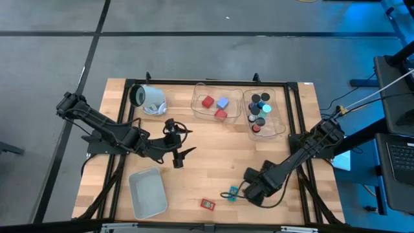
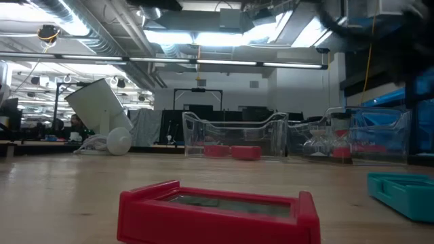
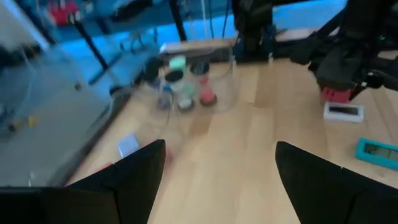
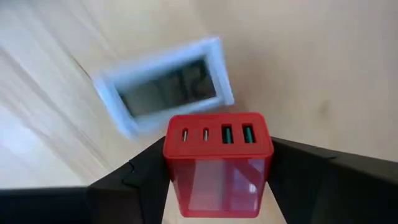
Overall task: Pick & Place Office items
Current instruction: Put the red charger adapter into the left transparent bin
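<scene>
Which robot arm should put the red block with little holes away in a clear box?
Probably the right. The right gripper is already shut on the red block, above a white card. The left gripper is open and empty near the table's middle. Both clear bins sit at the far edge.

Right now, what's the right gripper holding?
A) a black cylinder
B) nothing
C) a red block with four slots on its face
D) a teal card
C: in the right wrist view the right gripper has its fingers clamped on either side of a red block with four slots on its face, above a white card on the table.
</scene>
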Motion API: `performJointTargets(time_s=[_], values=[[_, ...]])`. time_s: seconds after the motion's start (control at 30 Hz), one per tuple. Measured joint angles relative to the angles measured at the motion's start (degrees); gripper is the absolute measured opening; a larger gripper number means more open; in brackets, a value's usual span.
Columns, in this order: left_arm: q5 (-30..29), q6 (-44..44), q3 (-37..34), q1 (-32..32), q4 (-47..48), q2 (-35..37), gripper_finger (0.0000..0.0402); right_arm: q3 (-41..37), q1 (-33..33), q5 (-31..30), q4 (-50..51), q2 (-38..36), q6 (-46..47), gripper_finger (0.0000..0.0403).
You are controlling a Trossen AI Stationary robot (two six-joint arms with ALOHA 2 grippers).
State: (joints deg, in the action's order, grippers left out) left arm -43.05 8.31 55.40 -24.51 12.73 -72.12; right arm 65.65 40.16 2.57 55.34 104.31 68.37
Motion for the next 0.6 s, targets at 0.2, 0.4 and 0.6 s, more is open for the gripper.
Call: performJointTargets(time_s=[0.2, 0.4, 0.6], values=[[10.8, -7.1, 0.0, 0.5, -8.5, 0.0, 0.0301, 8.6, -5.0, -14.6, 1.0, -0.3, -8.1, 0.0214], [22.0, -7.9, 0.0, 0.4, -9.2, -0.3, 0.0301, 18.4, -8.9, -27.4, 1.0, -0.3, -17.7, 0.0214], [10.7, -8.6, 0.0, -1.5, -7.9, -1.0, 0.0301, 27.6, -11.4, -40.9, 1.2, -0.5, -23.2, 0.0214]])
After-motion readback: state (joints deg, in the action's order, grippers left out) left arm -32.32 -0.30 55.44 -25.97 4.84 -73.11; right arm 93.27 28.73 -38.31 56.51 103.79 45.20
